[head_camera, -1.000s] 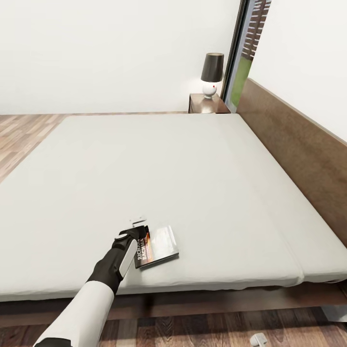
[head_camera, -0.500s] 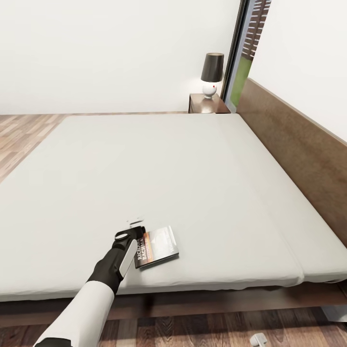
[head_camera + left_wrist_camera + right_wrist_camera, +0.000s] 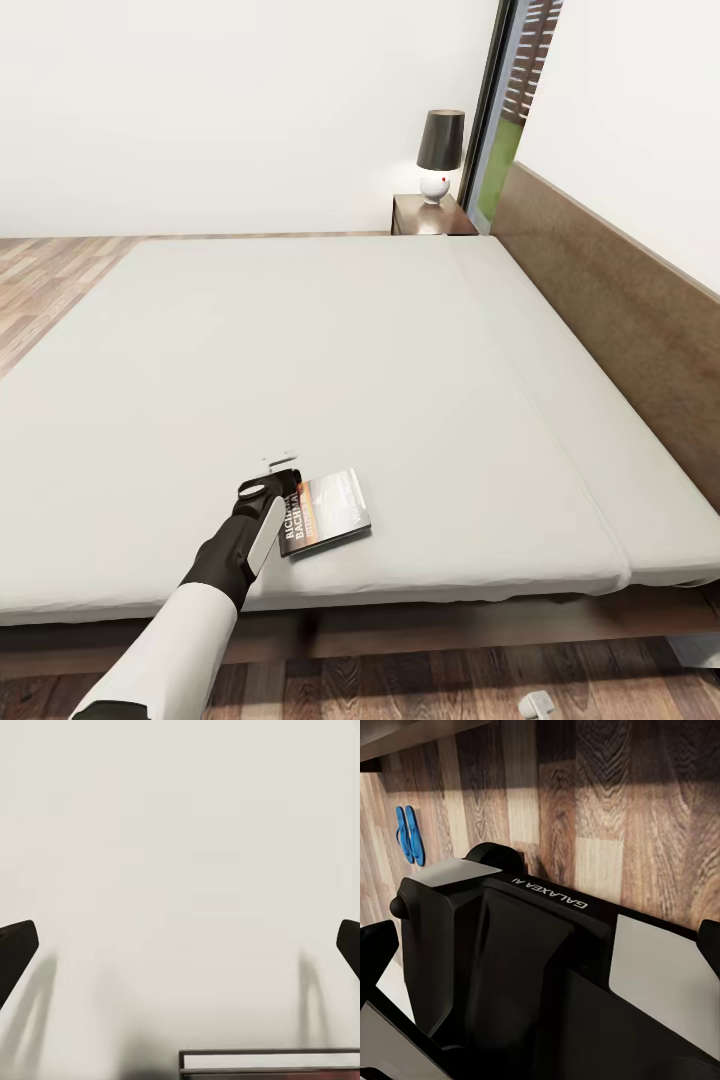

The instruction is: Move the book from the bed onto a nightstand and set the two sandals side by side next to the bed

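The book (image 3: pixel 325 512) lies flat near the front edge of the bed (image 3: pixel 330 370), its dark cover with an orange band facing up. My left gripper (image 3: pixel 280 476) hovers at the book's left edge, open, holding nothing. In the left wrist view its fingertips (image 3: pixel 16 952) stand far apart over the mattress, with the book's edge (image 3: pixel 270 1061) just below them. A nightstand (image 3: pixel 432 215) stands at the far corner beside the headboard. The two blue sandals (image 3: pixel 410 834) lie side by side on the wood floor, seen past my right gripper (image 3: pixel 540 945), which is open and empty.
A lamp (image 3: pixel 440 150) with a dark shade stands on the nightstand. The brown headboard (image 3: pixel 620 300) runs along the bed's right side, next to a tall window (image 3: pixel 505 110). My own black base (image 3: pixel 510 967) sits below the right wrist. A small white part of my right gripper shows above the floor.
My left gripper has shifted slightly left at the book's edge. The book has not moved.
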You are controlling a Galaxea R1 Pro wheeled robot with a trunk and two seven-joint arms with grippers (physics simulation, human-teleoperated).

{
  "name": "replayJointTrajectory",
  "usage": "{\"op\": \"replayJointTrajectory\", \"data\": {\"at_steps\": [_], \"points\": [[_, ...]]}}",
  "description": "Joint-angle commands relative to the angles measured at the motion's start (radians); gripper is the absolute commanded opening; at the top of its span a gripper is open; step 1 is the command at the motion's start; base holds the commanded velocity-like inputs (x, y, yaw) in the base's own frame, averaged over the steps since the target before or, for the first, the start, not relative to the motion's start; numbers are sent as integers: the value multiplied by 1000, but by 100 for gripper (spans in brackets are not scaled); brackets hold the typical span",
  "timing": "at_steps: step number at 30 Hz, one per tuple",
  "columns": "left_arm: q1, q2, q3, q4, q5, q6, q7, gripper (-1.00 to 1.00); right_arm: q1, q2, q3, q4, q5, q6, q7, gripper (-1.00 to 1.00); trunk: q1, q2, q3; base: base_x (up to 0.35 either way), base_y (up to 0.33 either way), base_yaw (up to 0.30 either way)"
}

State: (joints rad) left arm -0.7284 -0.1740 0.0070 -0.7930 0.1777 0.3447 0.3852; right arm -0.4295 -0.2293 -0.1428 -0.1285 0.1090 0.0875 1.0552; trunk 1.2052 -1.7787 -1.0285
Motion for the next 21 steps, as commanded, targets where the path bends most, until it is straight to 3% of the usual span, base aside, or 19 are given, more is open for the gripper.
{"op": "replayJointTrajectory", "data": {"at_steps": [1, 21], "points": [[0, 0, 1, -2, 8, 3, 5, 100, 0, 0, -9, -2, 9, 9, 5, 100, 0, 0, -1, 0, 0, 0], [0, 0, 0, -2, 8, 3, 5, 100, 0, 0, -9, -2, 9, 10, 5, 100, 11, -21, -10, 0, 0, 0]]}}
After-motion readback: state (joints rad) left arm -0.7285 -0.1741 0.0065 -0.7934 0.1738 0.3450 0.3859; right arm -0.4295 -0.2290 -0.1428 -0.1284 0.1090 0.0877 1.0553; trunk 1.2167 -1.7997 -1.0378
